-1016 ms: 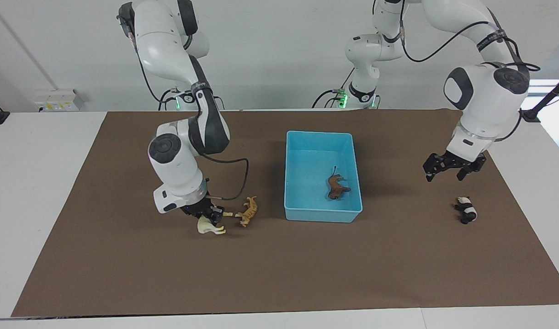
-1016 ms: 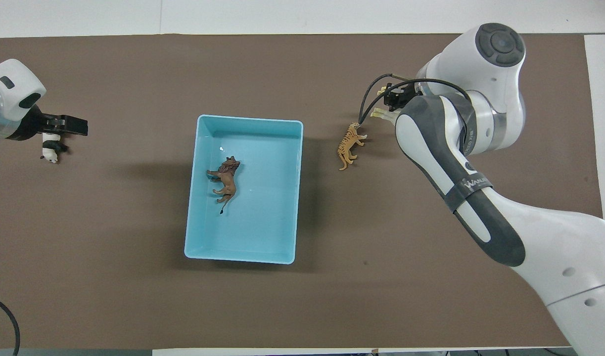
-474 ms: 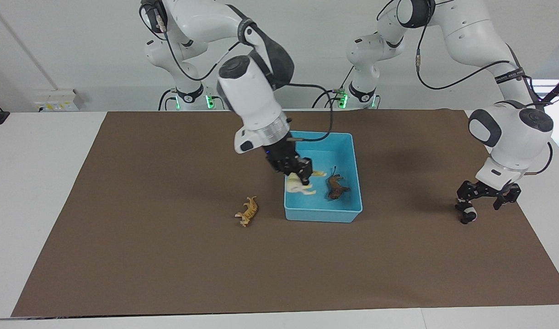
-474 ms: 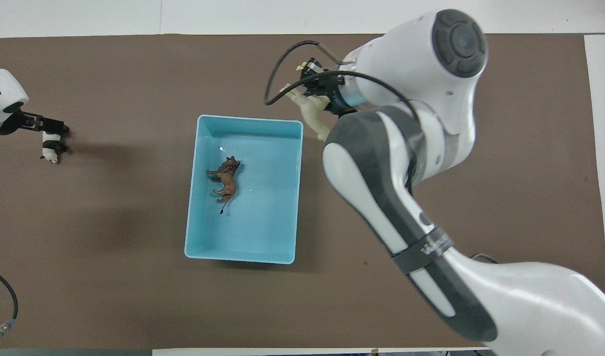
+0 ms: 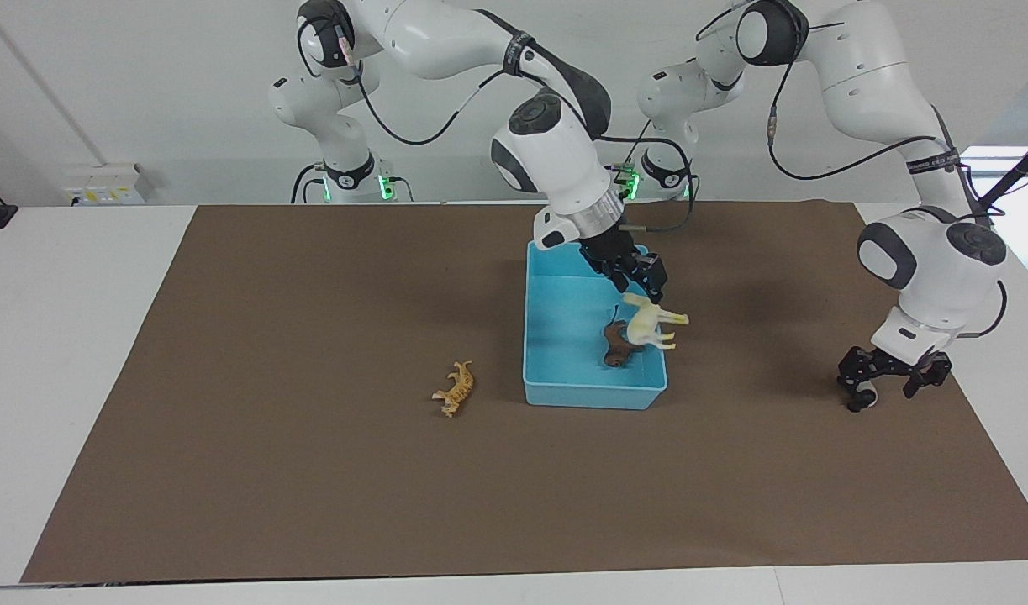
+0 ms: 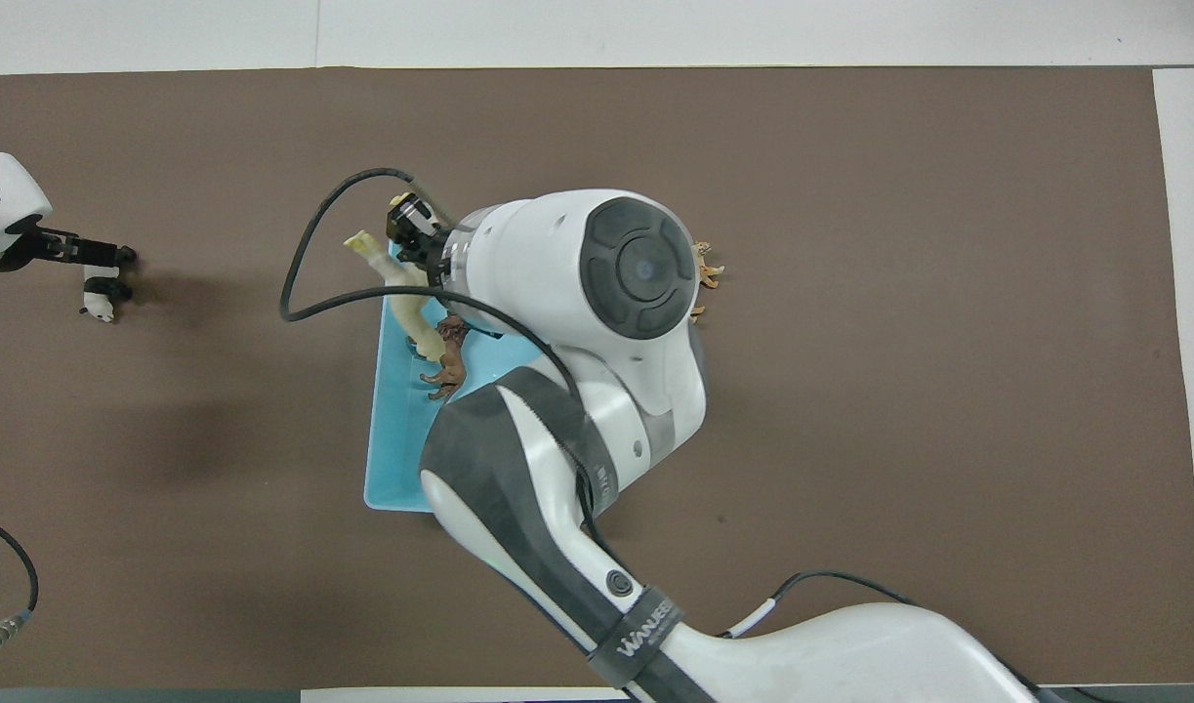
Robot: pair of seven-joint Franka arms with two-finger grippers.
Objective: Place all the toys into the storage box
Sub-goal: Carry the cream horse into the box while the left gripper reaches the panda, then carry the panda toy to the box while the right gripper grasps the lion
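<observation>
Hanging mid-frame over the rim of the low blue plastic box [image 5: 556,391], my right gripper [image 5: 644,286] has the hard cream llama [image 5: 652,323] just under its tips; whether it grips I cannot tell. Next, I judge, the llama must land beside the brown animal [image 5: 616,344]. My left gripper [image 5: 892,385] stands spread at the glossy panda [image 5: 858,399].

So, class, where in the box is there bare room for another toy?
Free: the box floor along its wall toward the right arm's end. Crowded: along the wall toward the left arm's end, where the brown animal lies, llama and right gripper above.
</observation>
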